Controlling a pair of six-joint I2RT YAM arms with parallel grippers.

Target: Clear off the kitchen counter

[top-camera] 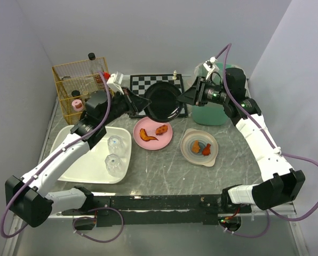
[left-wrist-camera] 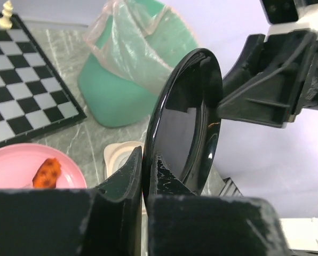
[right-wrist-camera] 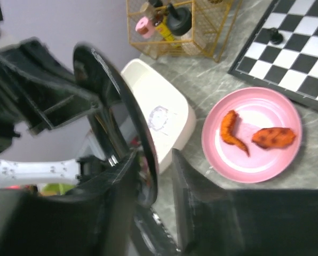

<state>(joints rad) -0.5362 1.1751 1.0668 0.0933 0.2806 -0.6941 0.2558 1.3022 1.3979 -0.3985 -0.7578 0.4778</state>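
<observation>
From above, we are mid-handover: the black plate (top-camera: 163, 100) is held tilted, face up, in the air between the left gripper (top-camera: 139, 104) and right gripper (top-camera: 187, 96), over the back of the kitchen counter (top-camera: 164, 170).

In the left wrist view, our left fingers pinch its rim tight.

In the right wrist view, the right jaws stand apart, slack around the rim.

Next, we judge, the right arm must back away before the left carries the plate off, probably to the white tub (top-camera: 87, 168).
</observation>
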